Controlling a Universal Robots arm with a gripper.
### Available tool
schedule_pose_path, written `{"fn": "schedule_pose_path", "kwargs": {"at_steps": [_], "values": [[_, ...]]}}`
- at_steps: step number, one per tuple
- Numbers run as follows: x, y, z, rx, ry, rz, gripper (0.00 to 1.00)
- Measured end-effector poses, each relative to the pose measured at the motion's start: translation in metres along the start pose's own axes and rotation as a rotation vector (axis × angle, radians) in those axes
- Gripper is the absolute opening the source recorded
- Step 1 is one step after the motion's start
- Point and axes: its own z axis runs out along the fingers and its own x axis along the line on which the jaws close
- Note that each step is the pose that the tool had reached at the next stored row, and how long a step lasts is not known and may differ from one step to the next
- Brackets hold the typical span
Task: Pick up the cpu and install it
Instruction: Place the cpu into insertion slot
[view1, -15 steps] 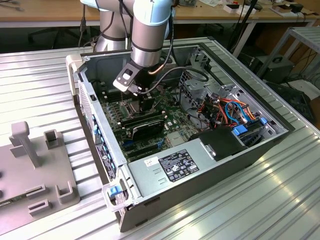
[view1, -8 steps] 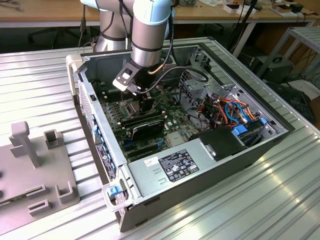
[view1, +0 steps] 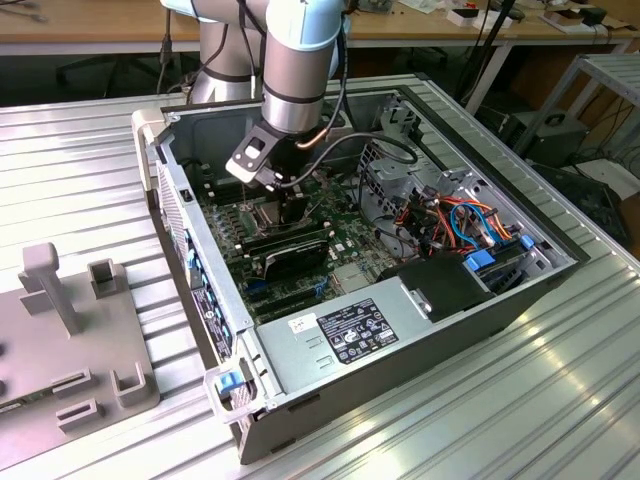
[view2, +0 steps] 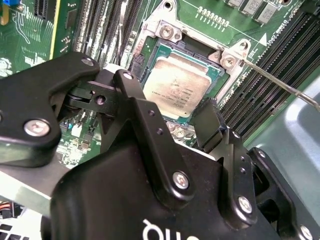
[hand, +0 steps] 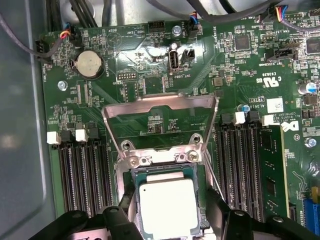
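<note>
On the motherboard (hand: 240, 65), the gripper (view2: 167, 100), fingers spread, straddles the cpu (hand: 167, 205) lying in its socket (view2: 172, 50); the chip should sit flat and square.

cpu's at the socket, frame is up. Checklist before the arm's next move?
1. Socket frame hinged up, off the cpu: ok.
2. Lever released, angled away from the socket: ok.
3. cpu lies square within the socket, in both wrist views: ok.
4. cpu fully seated: cannot tell.
5. Gripper centred over the cpu: ok.
6. Gripper's hold on the cpu, clamped or released: released.
</note>
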Motion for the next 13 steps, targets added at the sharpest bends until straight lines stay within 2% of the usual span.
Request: {"fn": "schedule_pose_path", "kwargs": {"at_steps": [5,8,10,11,13], "values": [[0.0001,0.0003,0.0001,-0.0012,0.0079,-0.058,0.67],[0.0001,0.0003,0.0001,-0.0011,0.0081,-0.059,0.67],[0.0001,0.0002,0.0,-0.0007,0.0136,-0.059,0.67],[0.0003,0.0001,0.0001,-0.0005,0.0187,-0.058,0.67],[0.0003,0.0001,0.0001,-0.0005,0.0201,-0.058,0.67]]}}
